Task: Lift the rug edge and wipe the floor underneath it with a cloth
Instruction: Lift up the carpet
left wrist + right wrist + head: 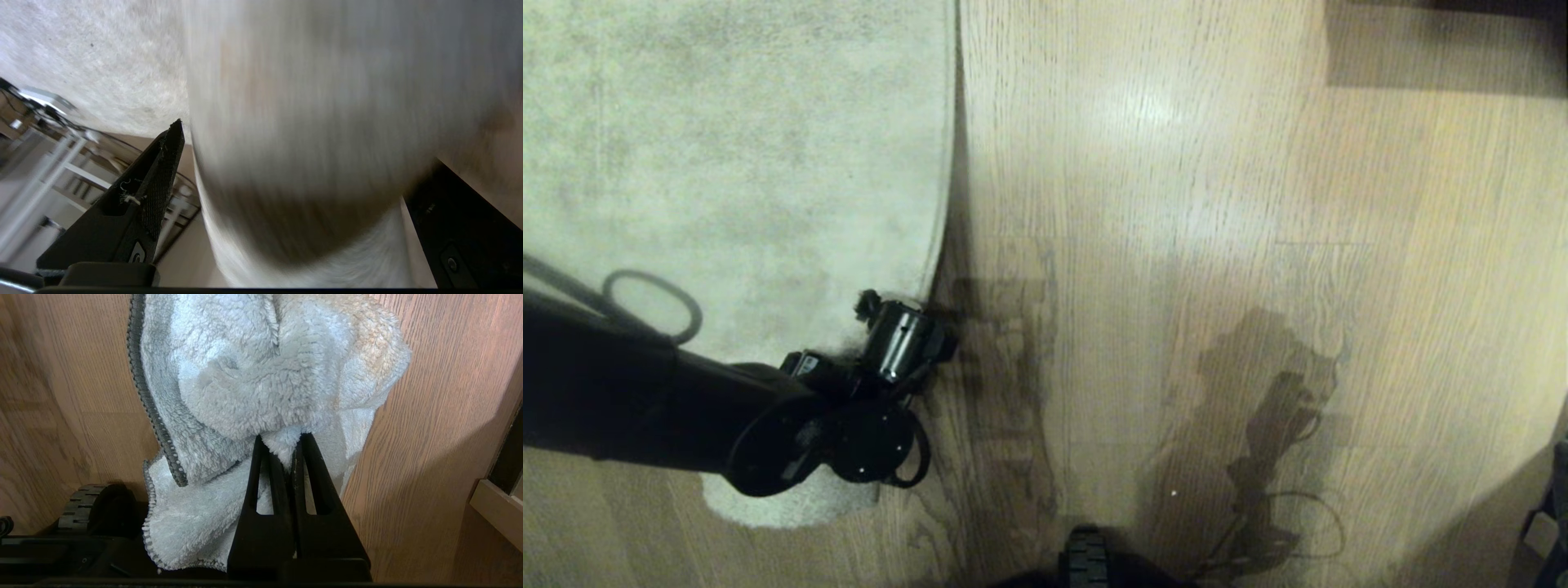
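Risking a missed pinch first: left gripper [929, 331] at about 7 o'clock in the head view, over the mottled grey-beige short-pile rug edge [941, 204], jaws spread wide on either side of the hem in the left wrist view, nothing clamped. Closing too high or too far out over the light brown oak-grain plank floor [1176, 245] would likely skim the pile and leave the border flat. Closing with only a sliver of hem caught could let it slip out on the lift. Left wrist picture smeared, so probably straddling the border, contact not confirmed. One textured black finger [161, 183] carrying lint, bare of rug.

Second hazard: small soft pale blue-white fleecy cloth [265, 388] hanging from the right gripper [282, 443], jaws pinched shut on a fold at roughly 6 o'clock of the bundle, most of it dangling loose above the floor [61, 396]. Thin bite, could work free when dragged. Right arm outside the head view, well apart from the rug.
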You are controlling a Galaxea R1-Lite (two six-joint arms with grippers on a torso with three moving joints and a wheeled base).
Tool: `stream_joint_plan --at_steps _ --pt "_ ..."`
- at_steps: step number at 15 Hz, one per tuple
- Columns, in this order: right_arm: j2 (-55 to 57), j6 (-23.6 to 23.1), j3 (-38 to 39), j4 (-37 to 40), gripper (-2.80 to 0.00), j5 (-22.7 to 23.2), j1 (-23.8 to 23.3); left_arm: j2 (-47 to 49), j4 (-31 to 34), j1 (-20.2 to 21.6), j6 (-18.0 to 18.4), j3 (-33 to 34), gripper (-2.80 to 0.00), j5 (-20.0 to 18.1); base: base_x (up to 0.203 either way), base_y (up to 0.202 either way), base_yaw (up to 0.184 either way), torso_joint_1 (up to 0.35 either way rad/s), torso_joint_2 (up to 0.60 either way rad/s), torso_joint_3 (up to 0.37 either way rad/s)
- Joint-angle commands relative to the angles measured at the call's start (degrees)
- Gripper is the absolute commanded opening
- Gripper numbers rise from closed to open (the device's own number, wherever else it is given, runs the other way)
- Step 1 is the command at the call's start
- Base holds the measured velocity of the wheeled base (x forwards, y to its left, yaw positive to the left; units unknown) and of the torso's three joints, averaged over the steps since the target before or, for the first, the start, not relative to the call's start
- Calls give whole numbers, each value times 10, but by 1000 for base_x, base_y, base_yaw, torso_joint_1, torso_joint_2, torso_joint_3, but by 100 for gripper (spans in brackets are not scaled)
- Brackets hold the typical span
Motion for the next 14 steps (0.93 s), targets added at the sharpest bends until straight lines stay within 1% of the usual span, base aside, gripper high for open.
stream_joint_plan --at_steps 1,4,7,9,14 --pt "1 0 0 0 -280 0 0 -27 -22 -18 0 47 0 4 0 0 0 0 0 0" --pt "1 0 0 0 -280 0 0 -18 -75 -49 -1 67 0 4 0 0 0 0 0 0" --pt "0 0 0 0 -280 1 0 -7 -91 -70 -3 98 0 4 0 0 0 0 0 0" --pt "0 0 0 0 -280 0 0 -10 -92 -70 -2 130 0 4 0 0 0 0 0 0" --pt "0 0 0 0 -280 0 0 -22 -102 -57 -2 206 0 5 0 0 0 0 0 0"
